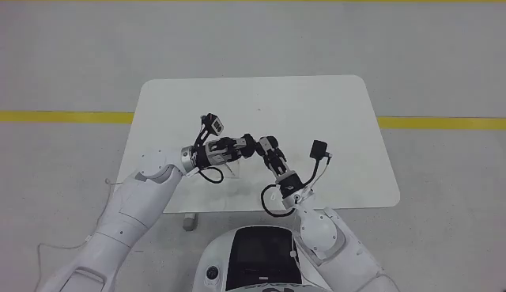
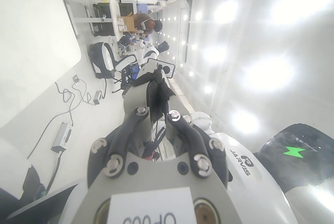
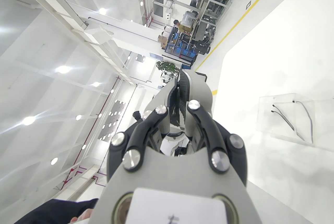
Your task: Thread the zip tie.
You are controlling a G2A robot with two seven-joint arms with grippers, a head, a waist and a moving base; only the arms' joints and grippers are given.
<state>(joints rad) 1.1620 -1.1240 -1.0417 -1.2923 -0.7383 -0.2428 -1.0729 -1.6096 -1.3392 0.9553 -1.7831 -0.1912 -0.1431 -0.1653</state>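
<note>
Both my left gripper (image 2: 154, 79) and right gripper (image 3: 182, 76) are pinched shut, on what I cannot tell, so I should align their tips slowly before feeding.

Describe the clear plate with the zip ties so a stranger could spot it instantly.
Find the white table. Lying flat on it is a clear plastic plate, nearly invisible except for faint edges. The thin black zip ties resting on it give it away.

White table (image 1: 340, 110) w/ rounded corners, yellow floor tape (image 1: 63, 117) beside it, prob. clear acrylic tray (image 3: 264, 115) on top.
</note>
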